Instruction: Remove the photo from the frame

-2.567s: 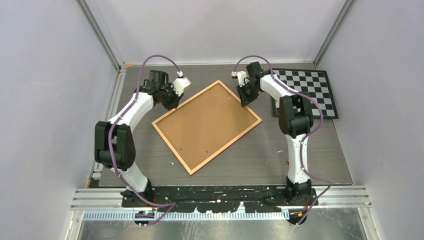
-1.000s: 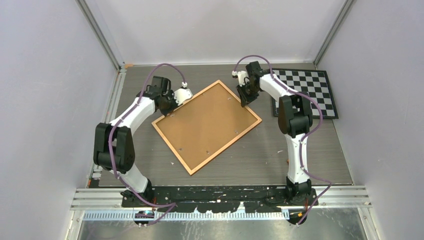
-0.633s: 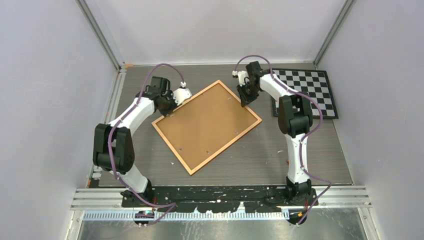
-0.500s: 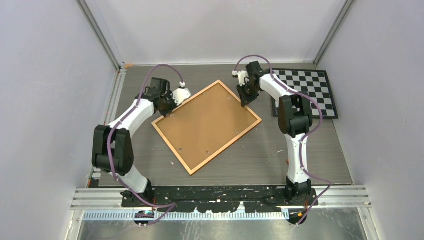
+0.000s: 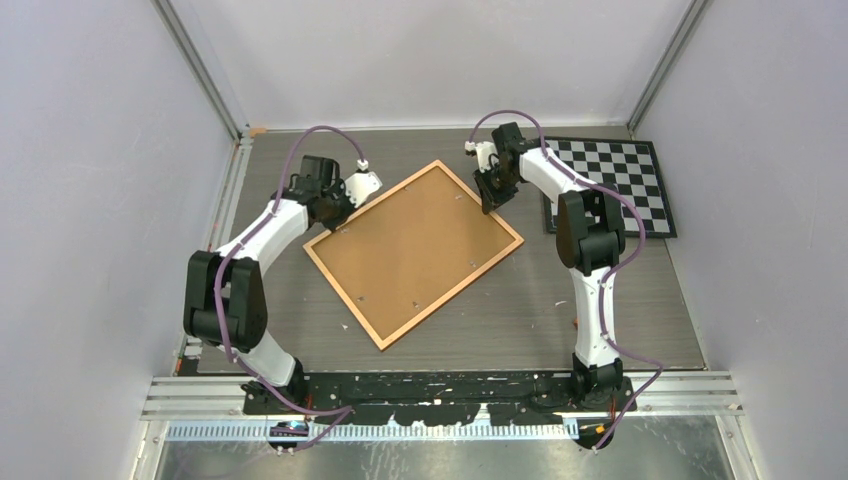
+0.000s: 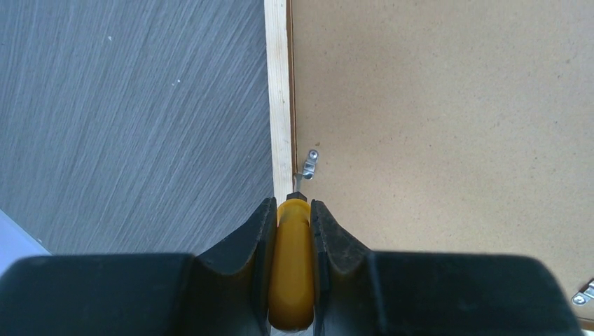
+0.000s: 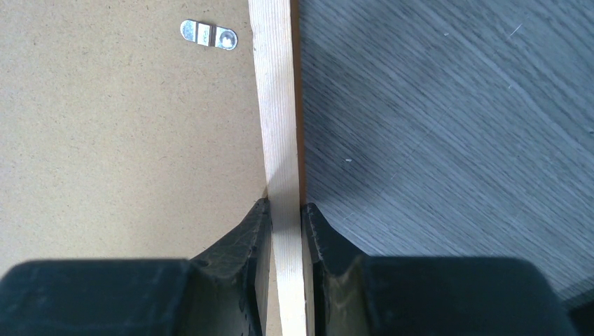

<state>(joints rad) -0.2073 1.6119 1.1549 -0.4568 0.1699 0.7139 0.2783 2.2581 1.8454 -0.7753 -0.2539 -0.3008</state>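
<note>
Pinching smooth yellow rounded tool handle (image 6: 291,273) in closed left gripper (image 6: 289,210) beside small metal clip (image 6: 309,165); clamping narrow grainy wooden frame (image 7: 277,105) rim in right gripper (image 7: 286,213).

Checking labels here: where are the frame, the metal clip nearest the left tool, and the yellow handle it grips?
frame (image 7: 280,105): right wrist view, on its wooden border.
metal clip (image 6: 309,166): left wrist view, on its bent plate.
yellow handle (image 6: 292,273): left wrist view, on its exposed middle.

Orange-brown wood border on frame (image 5: 413,250), tan back (silver clips (image 6: 309,165)). Blk/wht checkerboard (image 5: 628,178). Grey streaky-grain surface (image 5: 520,320). Yellow tool (image 6: 292,266).
</note>
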